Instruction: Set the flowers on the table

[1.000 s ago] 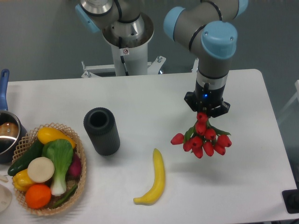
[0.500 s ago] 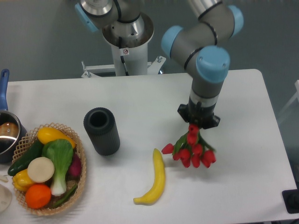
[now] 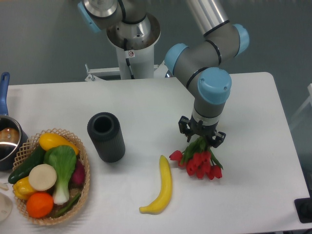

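Camera view, from the near edge outward. Close to the near edge, about midway along it, a yellow banana [image 3: 160,187] lying flat on the white tabletop [image 3: 253,195], tip end curving toward the near-left. At the near-left corner, a woven basket [image 3: 84,183] packed with produce — an orange, a yellow pepper, a pale round slice, a leafy green, a dark green cucumber, a purple-red vegetable against the right wall. Left of the basket, at the left edge, part of a metal pot [image 3: 7,141] with a blue handle, cut off by the frame.

Just right of the banana's upper end, near but apart from it, the flowers [image 3: 199,161] — red heads fanned out low toward the near edge, green stems and leaves rising into the pincer [image 3: 201,138]. Heads down at or just above the tabletop; actual contact not clear from this angle. Pincer closed on the stems from above, fingers mostly hidden behind leaves and the black wrist housing.

Further left, toward the middle of the tabletop, a black ribbed cylinder [image 3: 106,136] standing upright, hollow top showing, well apart from the flowers. Beyond the far edge, the arm's grey base column [image 3: 132,48], with grey links and blue joint caps reaching over the tabletop to the pincer.
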You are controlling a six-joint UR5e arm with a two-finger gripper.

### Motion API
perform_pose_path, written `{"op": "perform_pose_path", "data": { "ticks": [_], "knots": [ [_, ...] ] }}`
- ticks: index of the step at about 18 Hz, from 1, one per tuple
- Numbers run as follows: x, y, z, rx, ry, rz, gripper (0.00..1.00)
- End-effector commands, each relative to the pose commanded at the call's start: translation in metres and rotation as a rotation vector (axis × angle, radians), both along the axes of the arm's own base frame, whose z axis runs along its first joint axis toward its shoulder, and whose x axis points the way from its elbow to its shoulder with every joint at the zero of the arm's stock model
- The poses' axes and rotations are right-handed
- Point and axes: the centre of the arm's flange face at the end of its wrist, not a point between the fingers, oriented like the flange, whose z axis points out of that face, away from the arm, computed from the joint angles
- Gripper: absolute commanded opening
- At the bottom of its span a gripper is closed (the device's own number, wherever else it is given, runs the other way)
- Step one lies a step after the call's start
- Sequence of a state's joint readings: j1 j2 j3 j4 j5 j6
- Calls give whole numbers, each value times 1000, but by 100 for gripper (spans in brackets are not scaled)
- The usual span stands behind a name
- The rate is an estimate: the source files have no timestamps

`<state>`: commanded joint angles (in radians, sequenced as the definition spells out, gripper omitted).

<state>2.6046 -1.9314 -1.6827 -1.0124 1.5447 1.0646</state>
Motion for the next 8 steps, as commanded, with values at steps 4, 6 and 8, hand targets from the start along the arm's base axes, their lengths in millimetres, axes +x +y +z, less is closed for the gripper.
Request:
{"op": "perform_pose_path", "data": {
  "ticks": [4, 6, 8],
  "knots": [
    [0, -15, 25, 24, 37, 15, 100],
    [-2, -18, 35, 32, 54, 21, 100],
    [-5, -23, 37, 31, 59, 31, 100]
  ]
}}
